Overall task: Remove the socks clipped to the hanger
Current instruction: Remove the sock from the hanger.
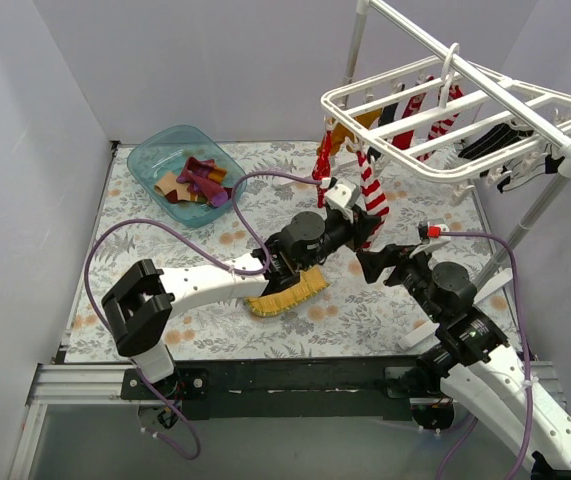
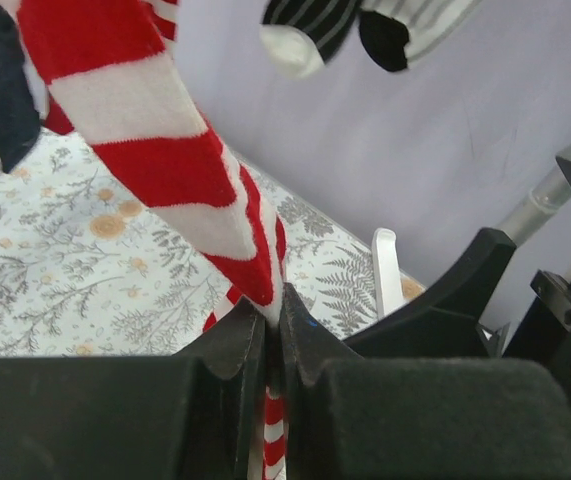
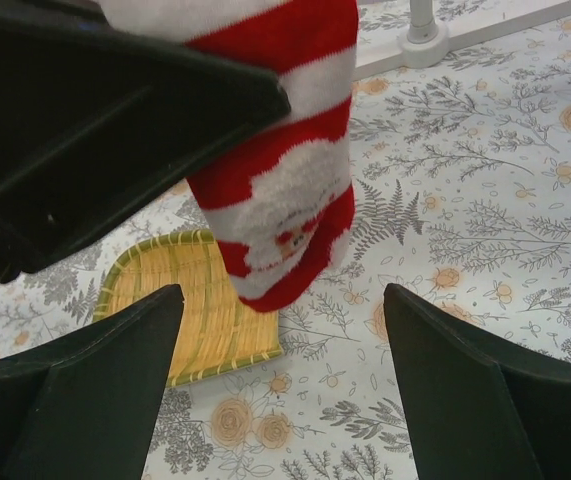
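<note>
A clear teal bin (image 1: 148, 170) at the tabletop's far left corner holds loose socks (image 1: 197, 182) in tan, maroon and red. Over the far right corner the hanger (image 1: 385, 142) carries more. The left fingers (image 2: 230, 355) are clamped on a hanging striped sock (image 2: 165, 170), whose Santa face bears print too small to read. The right fingers (image 3: 115, 380) stand wide apart on either side of its toe.
</note>
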Robot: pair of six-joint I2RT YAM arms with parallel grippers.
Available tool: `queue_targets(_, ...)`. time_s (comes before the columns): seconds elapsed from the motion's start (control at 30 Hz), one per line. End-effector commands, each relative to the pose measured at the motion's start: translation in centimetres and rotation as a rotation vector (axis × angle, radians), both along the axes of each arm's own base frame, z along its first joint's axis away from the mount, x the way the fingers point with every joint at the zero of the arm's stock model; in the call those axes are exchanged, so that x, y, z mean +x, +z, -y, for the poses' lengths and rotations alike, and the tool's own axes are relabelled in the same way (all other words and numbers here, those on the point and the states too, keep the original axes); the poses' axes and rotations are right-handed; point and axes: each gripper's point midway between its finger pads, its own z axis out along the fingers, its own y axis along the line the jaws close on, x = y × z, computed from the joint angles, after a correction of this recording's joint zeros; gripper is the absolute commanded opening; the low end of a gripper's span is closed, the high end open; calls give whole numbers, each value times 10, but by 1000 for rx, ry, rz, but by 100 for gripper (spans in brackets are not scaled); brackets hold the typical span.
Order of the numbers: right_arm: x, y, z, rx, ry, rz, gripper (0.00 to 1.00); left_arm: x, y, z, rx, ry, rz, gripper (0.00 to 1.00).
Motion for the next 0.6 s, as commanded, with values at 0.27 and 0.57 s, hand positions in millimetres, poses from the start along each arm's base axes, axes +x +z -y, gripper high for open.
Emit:
queue_targets(0.27,17,14,3,9,-59,80,83,-33,25,-3,-62,-28,-34,0)
queue_targets(0.57,19,13,7,-2,-79,82,1,-41,27,1,-85,-60,-56,0)
